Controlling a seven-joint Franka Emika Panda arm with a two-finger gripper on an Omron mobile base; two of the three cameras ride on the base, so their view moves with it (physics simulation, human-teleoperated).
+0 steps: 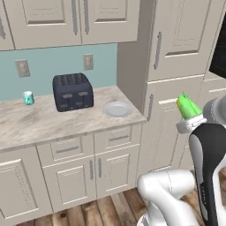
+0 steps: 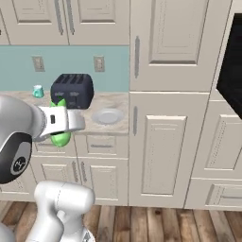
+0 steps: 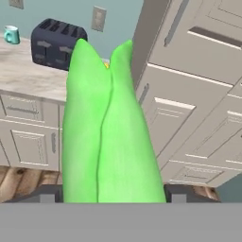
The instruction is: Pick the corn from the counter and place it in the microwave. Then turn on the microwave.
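The bright green corn (image 1: 187, 106) is off the counter (image 1: 44, 126) and in the air, in front of the tall cream cabinet, with its husk tips pointing up. My gripper (image 1: 190, 117) is shut on the corn's lower part. From the right base view the corn (image 2: 60, 138) sticks out above and below the white hand (image 2: 60, 122). The hand view looks along the corn (image 3: 108, 132), and dark fingertips (image 3: 182, 194) flank its base. The black microwave (image 2: 232, 71) shows at the right edge, and again at the right edge as microwave (image 1: 219, 57). Its open door is partly in frame and its keypad is out of frame.
A dark toaster (image 1: 73, 92), a white plate (image 1: 117, 109) and a small teal mug (image 1: 28, 98) stand on the counter. Between the counter's end and the microwave is a tall cream cabinet (image 2: 168, 118). Wood floor lies below.
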